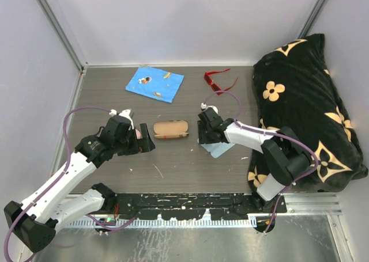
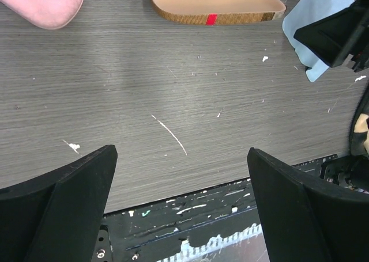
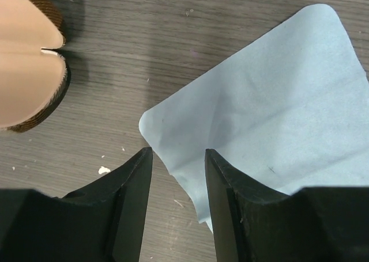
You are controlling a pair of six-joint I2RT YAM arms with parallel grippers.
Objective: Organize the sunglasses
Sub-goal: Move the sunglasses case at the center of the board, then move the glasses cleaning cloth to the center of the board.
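Note:
The red-framed sunglasses (image 1: 216, 80) lie at the back of the table, right of centre, just behind my right gripper. My right gripper (image 1: 206, 141) (image 3: 177, 151) hovers low over a light blue cleaning cloth (image 1: 219, 149) (image 3: 259, 118). Its jaws stand apart, with the cloth's near-left edge lying flat on the table between them, and they grip nothing. My left gripper (image 1: 144, 142) (image 2: 181, 152) is wide open over bare table near the front edge, with nothing between its fingers.
A slim brown glasses case (image 1: 170, 129) (image 2: 218, 6) (image 3: 26, 60) lies between the two grippers. A pink case (image 2: 43, 3) sits beside the left gripper. A blue patterned cloth (image 1: 154, 83) lies at the back. A black flowered cushion (image 1: 305, 106) fills the right side.

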